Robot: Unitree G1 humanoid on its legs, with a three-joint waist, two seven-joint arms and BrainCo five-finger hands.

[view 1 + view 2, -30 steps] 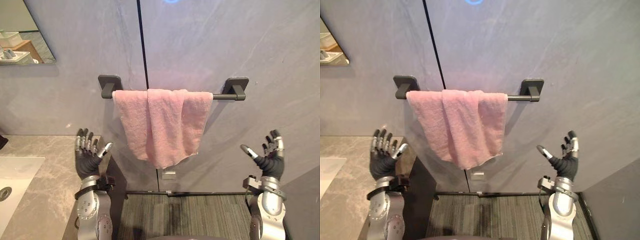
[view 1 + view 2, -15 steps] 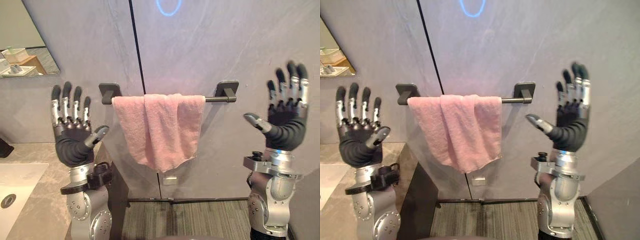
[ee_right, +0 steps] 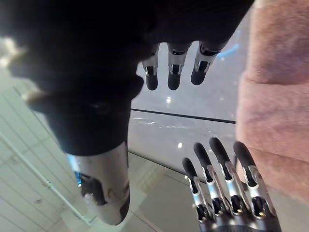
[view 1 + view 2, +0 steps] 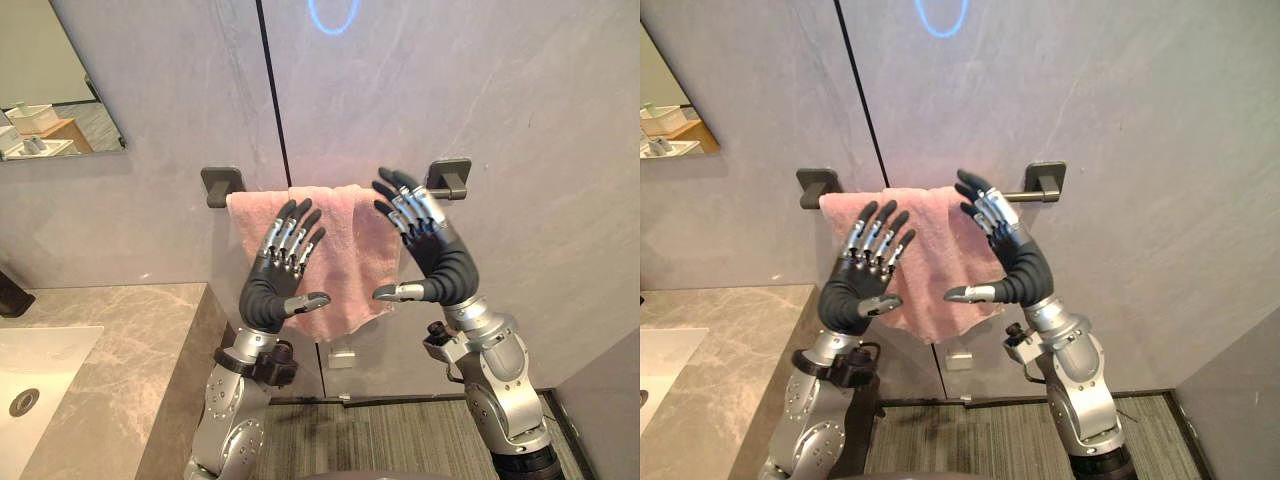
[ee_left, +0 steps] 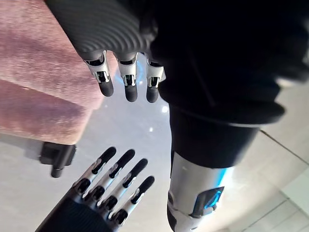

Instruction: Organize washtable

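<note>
Left robot hand, right robot hand: fingers spread, palms facing, held before bunched pink towel, likely to straighten it.

I see a bathroom: pink towel on a dark wall rail, marble table with white basin, mirror.

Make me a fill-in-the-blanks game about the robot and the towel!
The towel on the bar is coloured ____.
The left robot hand and right robot hand are not shut but ____.
The sink lies on the robot's ____ side.
Missing words: pink; open; left.
</note>
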